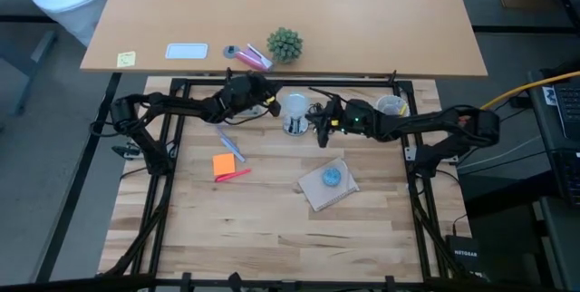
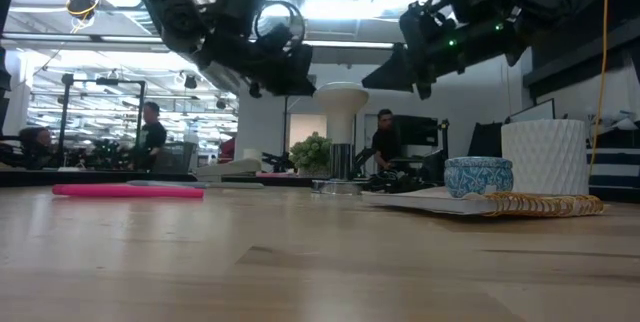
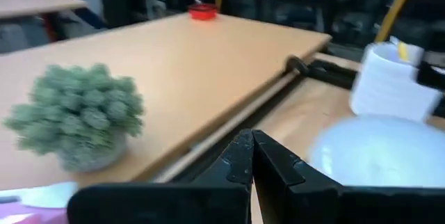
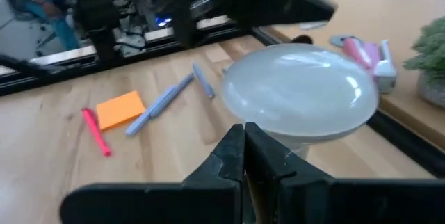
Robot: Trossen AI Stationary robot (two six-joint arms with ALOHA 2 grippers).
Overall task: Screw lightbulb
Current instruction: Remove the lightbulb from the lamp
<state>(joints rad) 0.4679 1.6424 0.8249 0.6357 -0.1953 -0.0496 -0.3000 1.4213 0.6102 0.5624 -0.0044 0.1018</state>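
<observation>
The lightbulb [image 1: 295,106] stands upright with its base down in a shiny metal socket [image 2: 334,184] on the far part of the wooden bench [image 1: 272,228]. The left hand [image 1: 269,106] hangs just beside the lightbulb on one side and the right hand [image 1: 322,127] just beside it on the other, both raised above the bench; each has its fingers pressed together and neither pinches anything.

The low view shows both hands up level with the globe, clear of it, and the socket sitting flat on the bench. The right wrist view shows the closed fingertips [image 4: 245,156] just short of the frosted globe, with an orange sticky note [image 4: 120,108], a pink marker [image 4: 95,132] and grey pens [image 4: 161,103] lying beyond the lightbulb. The left wrist view shows the globe just past its own closed fingertips [image 3: 252,160], a white ribbed cup [image 3: 393,83] beyond the lightbulb, and a small green plant [image 3: 80,116] on the lighter table behind.
</observation>
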